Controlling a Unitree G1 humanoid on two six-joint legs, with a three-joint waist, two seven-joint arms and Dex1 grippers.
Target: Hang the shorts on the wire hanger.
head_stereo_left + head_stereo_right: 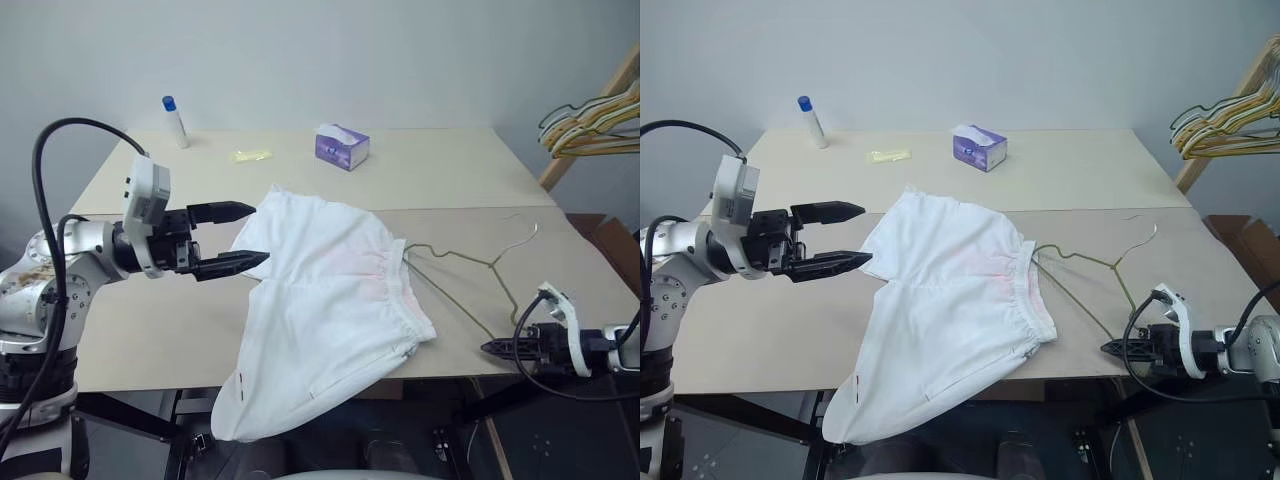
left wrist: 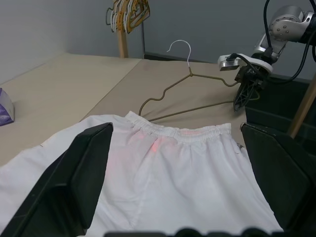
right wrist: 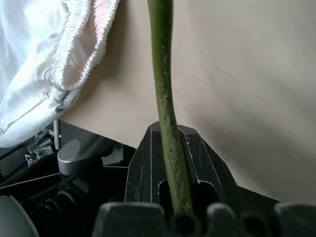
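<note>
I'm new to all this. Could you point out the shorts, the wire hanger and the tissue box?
shorts (image 1: pixel 320 300): left eye view, middle of the white cloth.
wire hanger (image 1: pixel 497 263): left eye view, neck below the hook.
tissue box (image 1: pixel 343 148): left eye view, its purple side.

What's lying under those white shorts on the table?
One end of the wire hanger slips under the shorts at the waistband, resting on the table. How far it reaches underneath is hidden by cloth.

A pale beige table (image 1: pixel 460 170), its top split by a seam, stands against a plain grey-white wall (image 1: pixel 330 55). On its far side sit a purple tissue box (image 1: pixel 342 146), a white bottle with a blue cap (image 1: pixel 175 121) and a yellowish scrap (image 1: pixel 250 155). At right, coloured hangers (image 1: pixel 590 125) dangle from a wooden rack (image 1: pixel 590 120).
</note>
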